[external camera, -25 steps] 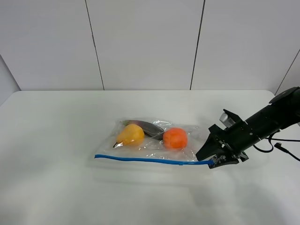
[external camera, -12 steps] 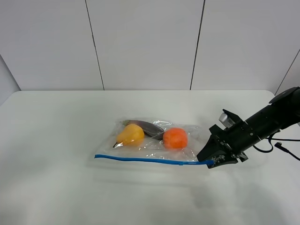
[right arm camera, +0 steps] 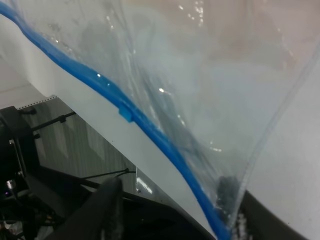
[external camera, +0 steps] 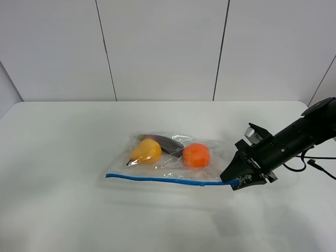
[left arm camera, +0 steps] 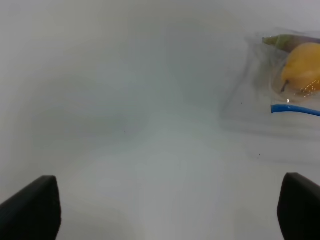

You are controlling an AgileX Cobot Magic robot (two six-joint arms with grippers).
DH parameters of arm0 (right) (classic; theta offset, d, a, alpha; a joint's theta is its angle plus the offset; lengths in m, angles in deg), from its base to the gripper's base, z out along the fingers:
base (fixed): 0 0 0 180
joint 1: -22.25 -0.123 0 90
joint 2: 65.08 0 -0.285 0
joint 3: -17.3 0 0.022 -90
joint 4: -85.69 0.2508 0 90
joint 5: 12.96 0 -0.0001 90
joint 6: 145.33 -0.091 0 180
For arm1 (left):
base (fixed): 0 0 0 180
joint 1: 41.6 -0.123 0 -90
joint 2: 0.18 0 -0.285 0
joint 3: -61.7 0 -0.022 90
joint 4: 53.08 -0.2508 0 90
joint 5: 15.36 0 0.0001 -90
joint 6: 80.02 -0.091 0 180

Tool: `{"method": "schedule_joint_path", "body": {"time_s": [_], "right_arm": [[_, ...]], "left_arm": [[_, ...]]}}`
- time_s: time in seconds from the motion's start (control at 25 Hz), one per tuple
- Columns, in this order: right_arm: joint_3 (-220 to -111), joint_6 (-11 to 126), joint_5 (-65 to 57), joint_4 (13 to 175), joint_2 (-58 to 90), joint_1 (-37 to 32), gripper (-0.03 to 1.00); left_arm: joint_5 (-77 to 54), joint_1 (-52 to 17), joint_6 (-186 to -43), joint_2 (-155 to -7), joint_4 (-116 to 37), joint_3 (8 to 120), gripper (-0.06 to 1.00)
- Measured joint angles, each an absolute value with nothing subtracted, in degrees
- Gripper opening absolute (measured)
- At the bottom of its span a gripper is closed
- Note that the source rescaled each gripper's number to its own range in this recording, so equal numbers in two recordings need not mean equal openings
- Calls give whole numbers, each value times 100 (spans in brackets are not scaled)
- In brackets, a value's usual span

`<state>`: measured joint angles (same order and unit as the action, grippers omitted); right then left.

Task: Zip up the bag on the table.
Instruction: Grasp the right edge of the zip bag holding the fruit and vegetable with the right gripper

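The clear bag (external camera: 170,157) lies flat in the middle of the white table (external camera: 63,157), holding a yellow pear (external camera: 146,150), an orange fruit (external camera: 196,155) and a dark item (external camera: 164,142). Its blue zipper strip (external camera: 157,179) runs along the near edge, with a small slider (external camera: 203,183) near the right end. My right gripper (external camera: 238,181) is part open around the right end of the strip; the right wrist view shows the strip (right arm camera: 150,135) running between its fingers, with the slider (right arm camera: 125,114) well away from them. My left gripper (left arm camera: 165,209) is open and empty over bare table, left of the bag (left arm camera: 280,75).
The right arm (external camera: 294,137) reaches in low from the table's right edge, with a cable (external camera: 315,164) lying behind it. A white panelled wall (external camera: 163,47) stands behind the table.
My right gripper has shifted very slightly left with the zipper end in it. The bag and its contents have hardly moved.
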<state>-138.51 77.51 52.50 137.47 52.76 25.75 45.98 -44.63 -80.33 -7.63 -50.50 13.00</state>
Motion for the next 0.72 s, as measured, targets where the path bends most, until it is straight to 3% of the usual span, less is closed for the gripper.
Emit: {"method": "schedule_joint_path", "body": {"time_s": [0.32, 0.72], "right_arm": [[-13851, 7751, 5279, 13711, 5276, 2575, 16], [-13851, 7751, 5284, 13710, 5276, 2575, 13]], "left_arm": [[4598, -4463, -8033, -763, -5050, 1300, 100], [4598, -4463, -8033, -763, -5050, 1300, 100]]}}
